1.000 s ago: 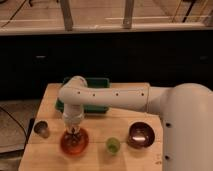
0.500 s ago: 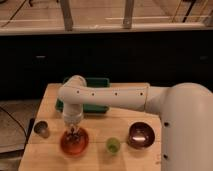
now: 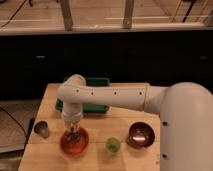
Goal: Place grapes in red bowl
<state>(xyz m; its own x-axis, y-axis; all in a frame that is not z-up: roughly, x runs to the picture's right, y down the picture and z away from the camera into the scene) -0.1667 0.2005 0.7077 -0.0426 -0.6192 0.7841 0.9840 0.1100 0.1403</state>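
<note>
The gripper (image 3: 73, 129) was held directly above the glossy orange-red round bowl (image 3: 83, 146), dark purplish grapes (image 3: 74, 135) seen at its tip; its hold could not be judged.

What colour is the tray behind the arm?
The tray is green, camera view; gripper hangs over red bowl.

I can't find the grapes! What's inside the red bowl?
The gripper hangs over the red bowl. A small dark clump at its tip is probably the grapes. The gripper covers part of the inside, so whether they touch the bottom is hidden.
</note>
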